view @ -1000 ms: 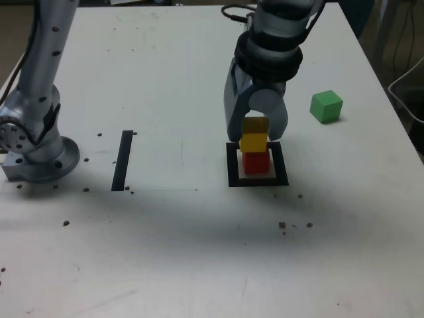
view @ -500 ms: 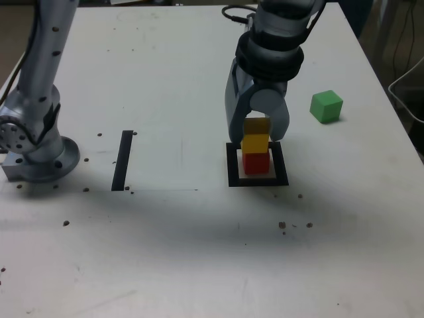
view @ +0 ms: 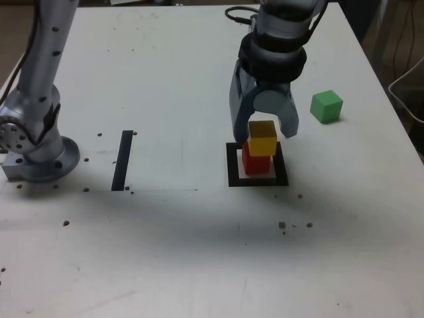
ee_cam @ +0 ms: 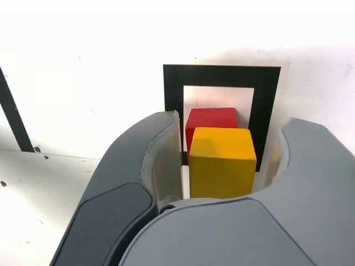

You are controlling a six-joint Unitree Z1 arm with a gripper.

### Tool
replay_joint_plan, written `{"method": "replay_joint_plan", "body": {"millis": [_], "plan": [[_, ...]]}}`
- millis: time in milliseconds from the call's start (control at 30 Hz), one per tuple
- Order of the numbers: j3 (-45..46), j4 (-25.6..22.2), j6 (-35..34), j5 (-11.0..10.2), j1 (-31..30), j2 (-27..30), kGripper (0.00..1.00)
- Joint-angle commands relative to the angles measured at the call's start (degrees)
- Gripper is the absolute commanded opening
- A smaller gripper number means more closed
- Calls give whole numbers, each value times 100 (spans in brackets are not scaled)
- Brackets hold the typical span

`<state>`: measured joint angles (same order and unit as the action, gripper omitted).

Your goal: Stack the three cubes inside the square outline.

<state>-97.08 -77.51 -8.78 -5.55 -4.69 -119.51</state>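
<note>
The exterior view is evenly and fairly brightly lit from overhead; the white table [view: 165, 73] looks pale grey, with a broad, soft-edged shadow spreading across its near part. The picture is somewhat soft and grainy. The wrist view is far brighter: the far table surface washes out to pure white, while the grey fingers [ee_cam: 138, 183], close to the lens, look slightly soft.
</note>
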Motion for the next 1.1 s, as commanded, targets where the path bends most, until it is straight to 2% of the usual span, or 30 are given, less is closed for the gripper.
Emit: {"method": "replay_joint_plan", "body": {"millis": [0,500,900,1067], "plan": [[16,-29,6,-15,-6,35,99],[38,-127,233,-25,-6,176,99],[-215,-571,468,-110,94,297,99],[-309,-615,754,-149,169,321,99]]}}
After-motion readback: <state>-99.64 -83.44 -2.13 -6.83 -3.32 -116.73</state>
